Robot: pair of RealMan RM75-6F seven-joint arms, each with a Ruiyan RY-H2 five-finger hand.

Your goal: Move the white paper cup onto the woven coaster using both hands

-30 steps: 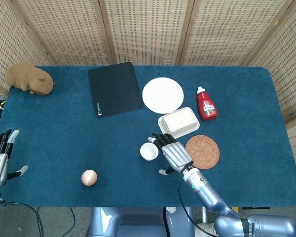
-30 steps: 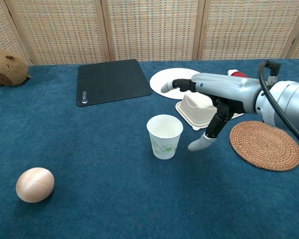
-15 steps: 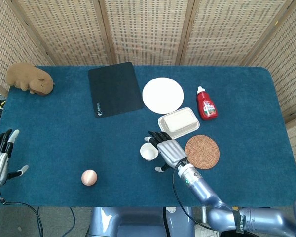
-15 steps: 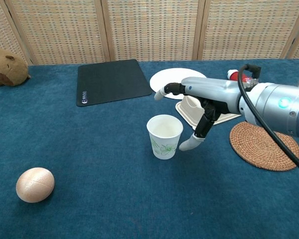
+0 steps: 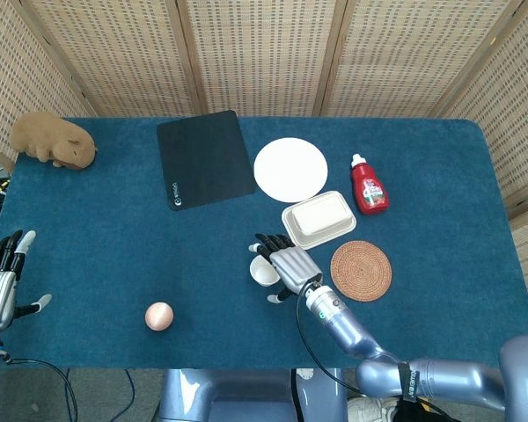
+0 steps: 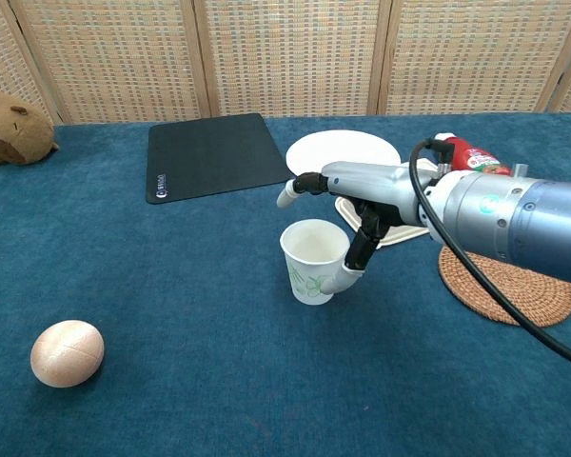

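The white paper cup (image 6: 315,260) stands upright, mouth up; the right hand (image 6: 347,205) is spread around it, thumb still clear of its side.

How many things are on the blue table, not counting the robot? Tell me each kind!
Paper cup: 1
Woven coaster: 1
Wooden egg: 1
Black mat: 1
White plate: 1
White lidded box: 1
Red bottle: 1
Brown plush animal: 1
Total: 8

A staged test bench rather than a home, woven cane screens (image 5: 264,53) fencing my view, one table under blue cloth (image 5: 114,246), oddments laid apart on it, plush capybara (image 5: 53,141), wooden egg (image 5: 158,316), ketchup bottle (image 5: 368,185), black mouse pad (image 5: 204,158)
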